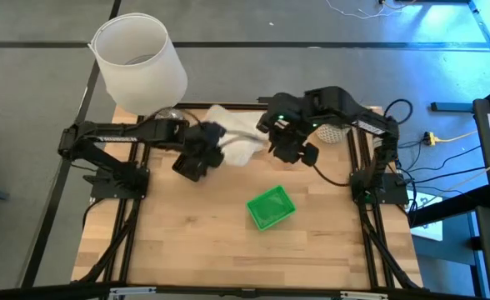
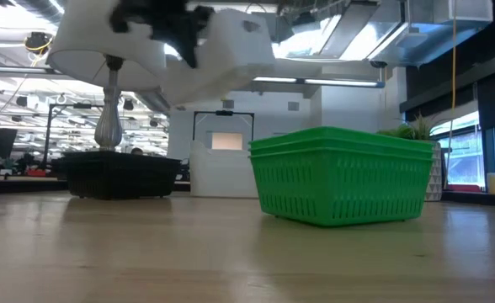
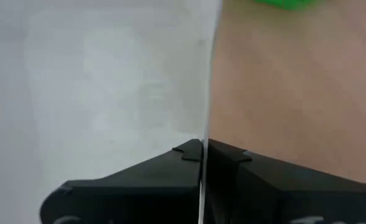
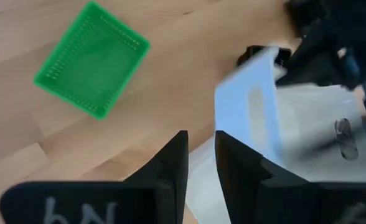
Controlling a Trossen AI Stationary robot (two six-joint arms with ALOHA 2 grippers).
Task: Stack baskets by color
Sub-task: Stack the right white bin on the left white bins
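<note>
My left gripper (image 1: 197, 162) was clamped tight on the thin rim of a white basket (image 1: 238, 151), holding it up off the table (image 1: 187, 242) near the back middle. My right gripper (image 1: 288, 150) was pinching the same white basket from the other side, fingers with a small gap. The green baskets (image 1: 271, 207) sat stacked out front, well apart from us. A black basket (image 2: 117, 175) rested on the table further back, near the lampshade (image 1: 138, 60).
</note>
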